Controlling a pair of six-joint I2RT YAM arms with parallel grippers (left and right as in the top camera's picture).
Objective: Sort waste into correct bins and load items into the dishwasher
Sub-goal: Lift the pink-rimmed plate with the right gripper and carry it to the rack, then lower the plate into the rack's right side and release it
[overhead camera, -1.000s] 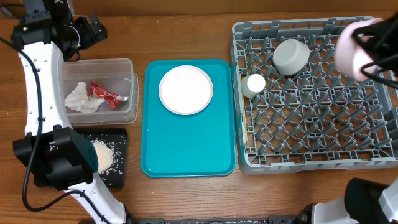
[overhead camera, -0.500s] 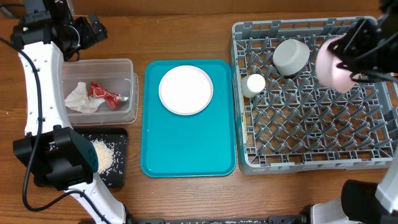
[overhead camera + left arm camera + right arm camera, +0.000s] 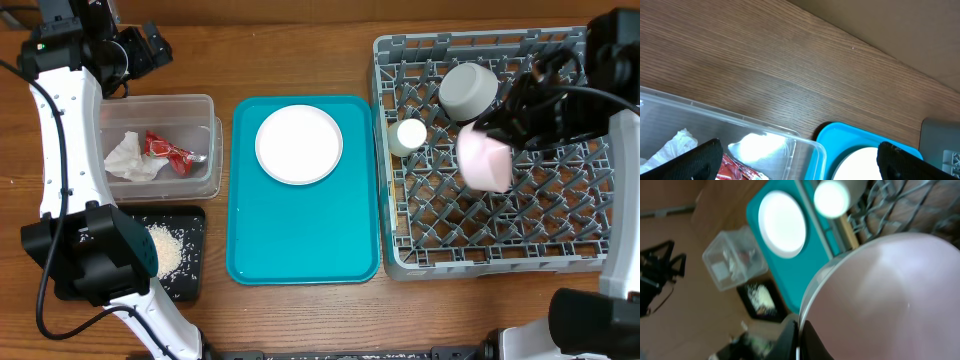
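Smaller pink dish (image 3: 485,162) is hanging on edge over the left-centre of the large square grey plastic dish rack (image 3: 500,255); not yet resting between the pegs.

Left to right:
- left gripper (image 3: 799,150) is hovering behind the clear rectangular plastic tub (image 3: 215,150), fingers wide apart, holding nothing; well apart from the dish
- tub is holding the crumpled white paper napkin (image 3: 125,158) and crinkled red wrapper (image 3: 165,150); rice-like scraps (image 3: 165,250) are lying in the flat black tray (image 3: 195,215)
- large pale plate (image 3: 298,144) is sitting flat on the teal tray (image 3: 300,240)
- small white cup (image 3: 410,134) and pale grey round bowl (image 3: 468,90) are sitting in the rack, just left of and behind the dish
- right gripper (image 3: 801,339) is clamping the dish rim

Key relation, I'd say: dish is directly below the right gripper, so its plane needs lining up with a peg row.

Overhead is giving rack position; right wrist is showing the rim pinch, but it's blurred and the dish is hiding the pegs.
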